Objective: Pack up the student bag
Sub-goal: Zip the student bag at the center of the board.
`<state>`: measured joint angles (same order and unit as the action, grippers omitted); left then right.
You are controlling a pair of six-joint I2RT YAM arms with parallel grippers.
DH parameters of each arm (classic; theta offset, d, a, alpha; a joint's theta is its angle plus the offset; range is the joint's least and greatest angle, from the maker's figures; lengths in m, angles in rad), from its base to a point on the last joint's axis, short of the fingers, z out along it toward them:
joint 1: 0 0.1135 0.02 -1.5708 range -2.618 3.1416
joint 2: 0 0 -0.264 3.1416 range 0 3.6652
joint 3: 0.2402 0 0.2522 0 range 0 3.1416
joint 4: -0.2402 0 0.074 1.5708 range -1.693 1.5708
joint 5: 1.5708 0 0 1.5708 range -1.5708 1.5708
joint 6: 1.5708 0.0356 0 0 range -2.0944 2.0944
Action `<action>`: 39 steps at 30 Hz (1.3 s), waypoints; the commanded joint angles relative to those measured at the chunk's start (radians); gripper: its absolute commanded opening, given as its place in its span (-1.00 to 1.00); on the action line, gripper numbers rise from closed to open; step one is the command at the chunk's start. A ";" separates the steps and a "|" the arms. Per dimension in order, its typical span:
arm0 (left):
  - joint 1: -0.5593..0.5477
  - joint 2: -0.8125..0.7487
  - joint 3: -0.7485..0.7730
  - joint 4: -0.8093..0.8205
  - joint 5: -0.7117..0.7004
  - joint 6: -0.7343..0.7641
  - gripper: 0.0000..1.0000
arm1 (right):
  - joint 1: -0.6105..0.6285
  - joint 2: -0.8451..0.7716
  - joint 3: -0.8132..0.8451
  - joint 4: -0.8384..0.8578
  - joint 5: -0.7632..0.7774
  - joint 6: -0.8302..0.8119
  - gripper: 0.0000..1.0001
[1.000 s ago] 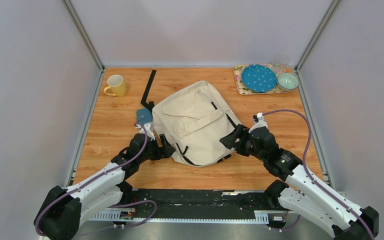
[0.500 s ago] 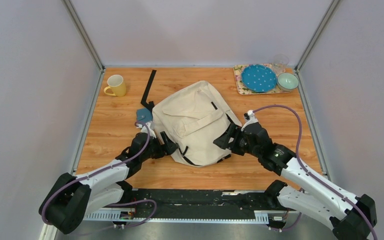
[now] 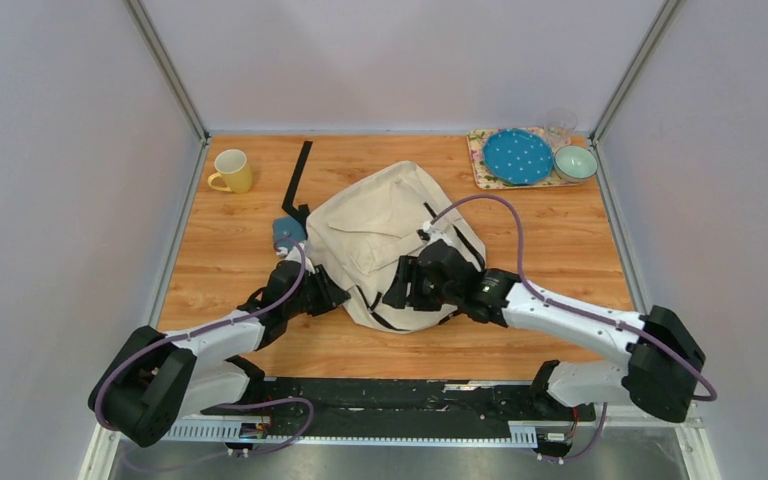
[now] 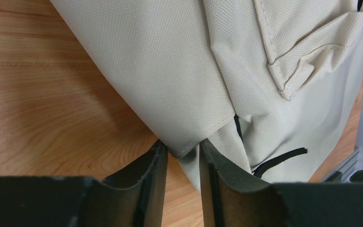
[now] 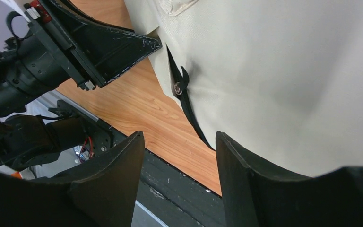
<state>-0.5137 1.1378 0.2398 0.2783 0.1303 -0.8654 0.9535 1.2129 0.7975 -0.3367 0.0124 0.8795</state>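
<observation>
The student bag (image 3: pixel 375 235), cream fabric with black straps, lies flat mid-table. My left gripper (image 3: pixel 332 293) is at its near-left edge. In the left wrist view the gripper (image 4: pixel 183 146) has its jaws drawn in on a folded corner of the bag (image 4: pixel 170 71), the fabric pinched between the tips. My right gripper (image 3: pixel 397 290) hovers over the bag's near edge. It stands open (image 5: pixel 179 137) with nothing between its fingers. Ahead of it a black zipper pull (image 5: pixel 178 87) lies on the bag (image 5: pixel 274 71), and the left gripper's finger (image 5: pixel 123 47) shows just beyond.
A yellow mug (image 3: pixel 231 171) stands at the back left, with a black strap (image 3: pixel 298 175) beside it. A small teal object (image 3: pixel 286 232) touches the bag's left side. A tray (image 3: pixel 480 160) at the back right holds a blue plate (image 3: pixel 517 157), a bowl (image 3: pixel 575 162) and a glass (image 3: pixel 560 125).
The left jaws have narrowed from wide open onto the bag's corner. The right arm has swung left from the bag's right side to over its near edge, its jaws slightly narrower.
</observation>
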 commanded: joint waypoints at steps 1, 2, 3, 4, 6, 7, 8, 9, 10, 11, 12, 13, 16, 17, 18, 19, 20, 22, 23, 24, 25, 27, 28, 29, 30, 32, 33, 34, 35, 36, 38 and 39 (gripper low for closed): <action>0.001 0.000 0.016 0.042 0.043 -0.004 -0.30 | 0.030 0.121 0.104 0.077 0.020 -0.025 0.19; 0.001 -0.001 0.016 0.042 0.045 -0.004 -0.39 | 0.033 0.147 0.118 0.077 0.018 -0.027 0.19; 0.001 -0.007 0.012 0.044 0.045 -0.006 -0.41 | 0.033 0.184 0.129 0.080 0.014 -0.028 0.19; 0.001 -0.010 0.010 0.044 0.045 -0.009 -0.42 | 0.033 0.206 0.147 0.087 0.014 -0.031 0.18; 0.000 -0.019 0.003 0.048 0.048 -0.011 -0.52 | 0.034 0.235 0.169 0.074 0.029 -0.030 0.18; 0.001 -0.023 0.000 0.051 0.048 -0.012 -0.55 | 0.034 0.261 0.177 0.070 0.037 -0.036 0.18; 0.001 -0.026 -0.002 0.053 0.051 -0.012 -0.57 | 0.034 0.272 0.184 0.067 0.046 -0.036 0.18; 0.001 -0.030 -0.005 0.055 0.052 -0.014 -0.58 | 0.034 0.283 0.190 0.065 0.060 -0.037 0.18; 0.001 -0.030 -0.008 0.059 0.052 -0.015 -0.59 | 0.034 0.301 0.193 0.064 0.061 -0.040 0.17; 0.001 -0.033 -0.013 0.058 0.054 -0.015 -0.65 | 0.034 0.312 0.203 0.064 0.061 -0.040 0.16; 0.001 -0.036 -0.014 0.061 0.054 -0.017 -0.69 | 0.034 0.323 0.207 0.064 0.055 -0.039 0.12; 0.001 -0.036 -0.016 0.062 0.054 -0.018 -0.71 | 0.034 0.339 0.210 0.064 0.054 -0.036 0.10; 0.001 -0.039 -0.020 0.068 0.055 -0.021 -0.76 | 0.034 0.361 0.207 0.083 0.060 -0.030 0.03; 0.001 -0.039 -0.022 0.071 0.058 -0.023 -0.78 | 0.034 0.369 0.203 0.097 0.060 -0.025 0.00; 0.001 -0.038 -0.025 0.073 0.061 -0.023 -0.80 | 0.034 0.372 0.192 0.120 0.051 -0.013 -0.08; 0.003 -0.038 -0.027 0.079 0.065 -0.029 -0.81 | 0.037 0.376 0.193 0.143 0.054 -0.010 -0.10; 0.003 -0.036 -0.030 0.082 0.069 -0.030 -0.82 | 0.044 0.387 0.198 0.140 0.064 -0.010 -0.10; 0.003 -0.033 -0.031 0.091 0.074 -0.037 -0.84 | 0.044 0.396 0.218 0.128 0.087 -0.019 -0.11; 0.003 -0.033 -0.031 0.091 0.077 -0.037 -0.87 | 0.044 0.398 0.218 0.134 0.095 -0.019 -0.13; 0.003 -0.033 -0.031 0.093 0.078 -0.038 -0.88 | 0.045 0.402 0.218 0.142 0.096 -0.017 -0.14; 0.003 -0.033 -0.031 0.094 0.080 -0.040 -0.88 | 0.044 0.408 0.220 0.154 0.095 -0.014 -0.16; 0.003 -0.033 -0.033 0.096 0.080 -0.041 -0.90 | 0.044 0.424 0.227 0.150 0.093 -0.016 -0.33; 0.003 -0.033 -0.033 0.096 0.083 -0.043 -0.90 | 0.044 0.427 0.227 0.151 0.093 -0.016 -0.44; 0.003 -0.035 -0.033 0.094 0.086 -0.041 -0.89 | 0.044 0.427 0.226 0.150 0.093 -0.016 -0.55; 0.003 -0.041 -0.033 0.091 0.088 -0.041 -0.86 | 0.042 0.425 0.221 0.151 0.098 -0.019 -0.76; 0.004 -0.053 -0.030 0.070 0.085 -0.031 -0.31 | 0.044 0.412 0.203 0.159 0.104 -0.017 -0.93; 0.004 -0.073 -0.025 0.055 0.081 -0.023 -0.12 | 0.042 0.406 0.197 0.160 0.112 -0.017 -1.00; 0.003 -0.085 -0.020 0.015 0.074 -0.020 0.18 | 0.044 0.399 0.192 0.160 0.113 -0.019 -1.00; 0.004 -0.101 -0.007 -0.010 0.049 -0.017 0.28 | 0.044 0.396 0.183 0.160 0.115 -0.017 -1.00; 0.004 -0.133 0.003 -0.063 0.037 -0.009 0.36 | 0.044 0.392 0.178 0.160 0.116 -0.014 -1.00; 0.004 -0.167 0.030 -0.115 0.003 -0.007 0.50 | 0.045 0.383 0.164 0.176 0.116 -0.007 -1.00; 0.003 -0.197 0.036 -0.146 -0.001 -0.020 0.51 | 0.045 0.379 0.151 0.182 0.115 -0.007 -1.00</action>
<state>-0.5098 1.0199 0.2184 0.2382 0.1692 -0.8860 0.9920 1.6325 0.9749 -0.2138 0.0956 0.8669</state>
